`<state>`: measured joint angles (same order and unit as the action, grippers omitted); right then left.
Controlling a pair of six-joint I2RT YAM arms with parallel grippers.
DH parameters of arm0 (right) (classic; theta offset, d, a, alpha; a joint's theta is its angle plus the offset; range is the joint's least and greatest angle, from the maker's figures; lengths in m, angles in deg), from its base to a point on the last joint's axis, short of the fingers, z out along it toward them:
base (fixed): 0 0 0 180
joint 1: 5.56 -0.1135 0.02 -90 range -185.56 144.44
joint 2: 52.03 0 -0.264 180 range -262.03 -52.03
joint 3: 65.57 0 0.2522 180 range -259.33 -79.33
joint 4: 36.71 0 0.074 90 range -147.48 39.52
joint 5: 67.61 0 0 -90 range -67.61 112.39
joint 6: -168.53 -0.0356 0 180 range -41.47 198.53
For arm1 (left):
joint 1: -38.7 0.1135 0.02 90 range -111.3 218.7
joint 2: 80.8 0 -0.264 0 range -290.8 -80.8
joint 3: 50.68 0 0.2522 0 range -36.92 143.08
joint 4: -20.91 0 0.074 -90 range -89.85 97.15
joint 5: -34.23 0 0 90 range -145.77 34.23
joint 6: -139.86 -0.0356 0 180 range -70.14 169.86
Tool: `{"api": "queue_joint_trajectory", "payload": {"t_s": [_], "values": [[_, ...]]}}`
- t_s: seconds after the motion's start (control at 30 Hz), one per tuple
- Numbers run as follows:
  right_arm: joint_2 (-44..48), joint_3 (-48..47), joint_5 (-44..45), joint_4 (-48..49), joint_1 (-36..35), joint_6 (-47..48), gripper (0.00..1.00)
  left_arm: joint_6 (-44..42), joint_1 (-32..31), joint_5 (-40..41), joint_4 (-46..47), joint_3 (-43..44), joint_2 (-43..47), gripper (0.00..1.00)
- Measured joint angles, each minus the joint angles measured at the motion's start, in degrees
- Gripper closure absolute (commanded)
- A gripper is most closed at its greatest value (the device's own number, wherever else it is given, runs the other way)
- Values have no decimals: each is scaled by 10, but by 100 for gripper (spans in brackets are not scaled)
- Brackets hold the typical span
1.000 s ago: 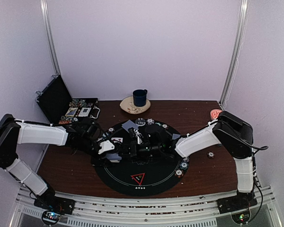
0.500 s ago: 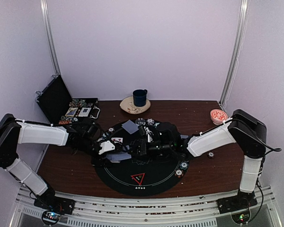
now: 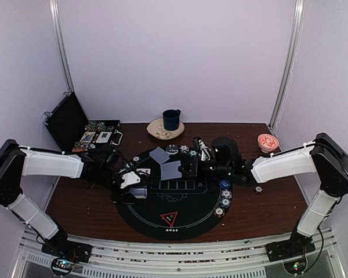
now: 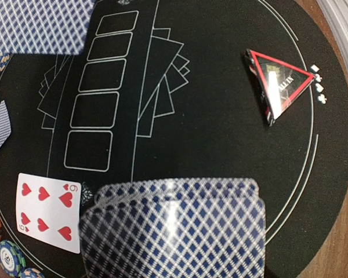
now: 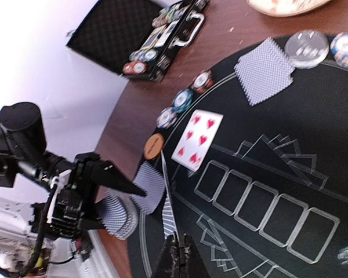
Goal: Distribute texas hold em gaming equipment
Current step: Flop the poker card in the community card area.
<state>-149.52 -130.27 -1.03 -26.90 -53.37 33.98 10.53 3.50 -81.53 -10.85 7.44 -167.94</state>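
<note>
So the left pincer (image 3: 133,185) is clamped on the deck of blue-backed playing cards (image 4: 174,231), holding it low over the left side of the round black poker mat (image 3: 191,208). In its wrist cam the stack fills the bottom of the shot, slightly fanned.

The right pincer (image 5: 175,240) is pinched tight on a single card (image 5: 167,202), which its own cam sees nearly edge-on. From the top view that card (image 3: 170,169) hangs over the back half of the mat, just above the row of printed card boxes.

Already down on the mat:
- a face-up hearts card (image 4: 46,211) on the left, close to the deck
- a face-down card (image 3: 158,154) near the far rim
- the red-edged black triangle marker (image 3: 169,219) near the front edge, well apart from both pincers
- striped poker chips (image 3: 225,194) lined up along the right rim, and more of them (image 5: 182,99) around the far-left rim
- an orange button disc (image 5: 153,146) just beside the hearts card
- a clear-looking round disc (image 5: 306,45) by the face-down card

Off the mat on the wooden bench (image 3: 261,208), there's the open black chip case (image 3: 75,124) at the back left. A dark blue mug (image 3: 171,119) sits on a saucer at the back, and a red-patterned small bowl (image 3: 267,141) is at the right.
</note>
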Motion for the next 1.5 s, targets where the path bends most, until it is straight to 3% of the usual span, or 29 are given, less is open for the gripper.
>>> {"api": "queue_joint_trajectory", "payload": {"t_s": [0.3,0.7,1.1,1.5], "values": [[-6,-138,234,-188,-20,175,100,11,26,7,0,5,0,66],[-162,-304,507,-302,-106,379,100,29,91,30,-14,42,-1,66],[-274,-391,579,-325,-172,539,100,55,123,42,-16,57,-19,66],[-382,-478,571,-366,-184,600,100,63,127,44,-15,57,-20,66]]}}
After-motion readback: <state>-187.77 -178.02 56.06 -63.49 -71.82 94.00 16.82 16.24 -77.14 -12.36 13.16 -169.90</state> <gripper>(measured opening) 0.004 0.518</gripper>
